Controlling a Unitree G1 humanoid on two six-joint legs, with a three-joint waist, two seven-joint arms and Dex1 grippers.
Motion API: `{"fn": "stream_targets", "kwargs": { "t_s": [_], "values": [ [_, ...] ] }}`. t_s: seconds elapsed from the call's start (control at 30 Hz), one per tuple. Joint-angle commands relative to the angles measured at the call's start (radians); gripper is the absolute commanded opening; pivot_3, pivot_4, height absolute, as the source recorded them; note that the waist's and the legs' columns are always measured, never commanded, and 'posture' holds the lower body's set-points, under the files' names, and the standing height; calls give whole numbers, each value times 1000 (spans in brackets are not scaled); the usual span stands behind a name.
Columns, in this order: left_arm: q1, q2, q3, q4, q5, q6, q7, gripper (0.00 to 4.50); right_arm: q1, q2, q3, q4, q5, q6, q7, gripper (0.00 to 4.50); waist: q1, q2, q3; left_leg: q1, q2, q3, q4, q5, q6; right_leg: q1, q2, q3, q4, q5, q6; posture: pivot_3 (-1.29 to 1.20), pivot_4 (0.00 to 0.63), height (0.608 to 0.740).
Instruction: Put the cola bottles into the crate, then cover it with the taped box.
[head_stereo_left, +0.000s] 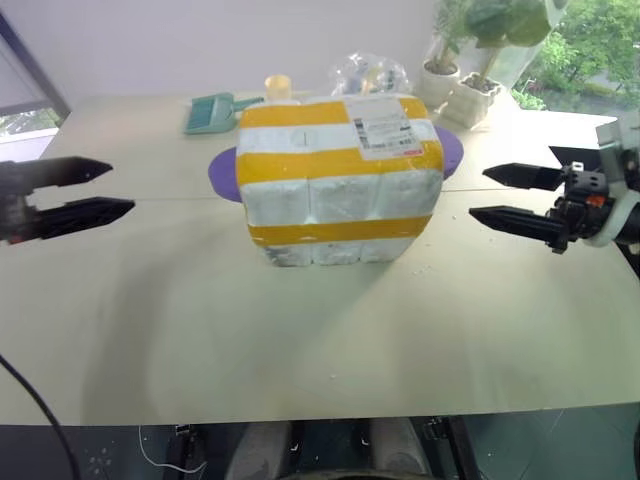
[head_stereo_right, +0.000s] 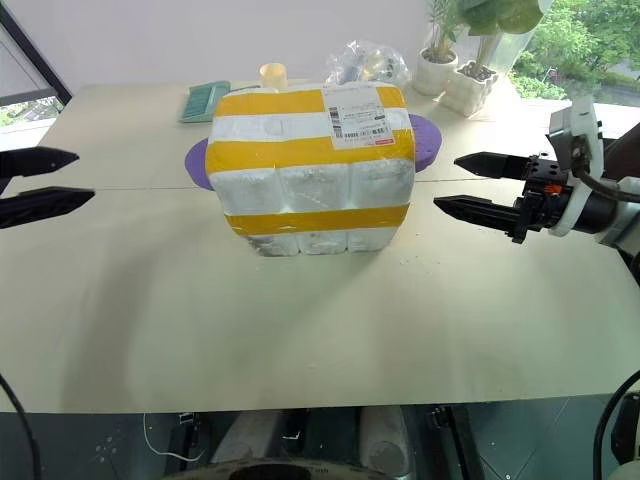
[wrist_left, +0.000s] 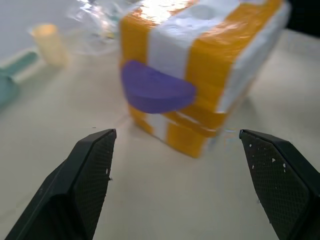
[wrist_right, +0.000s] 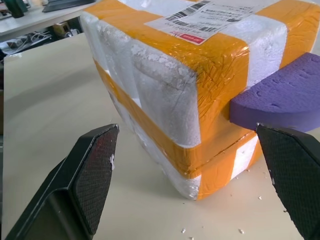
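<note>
With taped box (head_stereo_left: 340, 180) standing on table (head_stereo_left: 200, 320), cover step judged complete. Left end effector (head_stereo_left: 85, 190), right end effector (head_stereo_left: 520, 198): both open, empty, flanking box, apart. Next: withdraw only.

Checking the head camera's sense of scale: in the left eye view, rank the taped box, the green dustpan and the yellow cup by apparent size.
1. Taped box, by far the largest.
2. Green dustpan.
3. Yellow cup, smallest.
The dustpan and cup sit farther back, so both look smaller than they are.
</note>
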Motion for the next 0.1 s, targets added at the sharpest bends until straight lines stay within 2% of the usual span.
{"fn": "stream_targets", "kwargs": {
  "t_s": [0.03,0.1],
  "values": [
    [9,37,-27,9,24,-24,-34,4124,-35,-13,38,30,-48,-57,44,4500,0,0,0,0,0,0,0,0,0,0,-1,0,0,0,0,0,150,740],
    [0,38,-40,2,33,-40,-32,4124,-58,-6,57,50,-62,-65,51,4500,0,0,0,0,0,0,0,0,0,0,-2,0,0,0,0,0,150,740]
  ]
}}
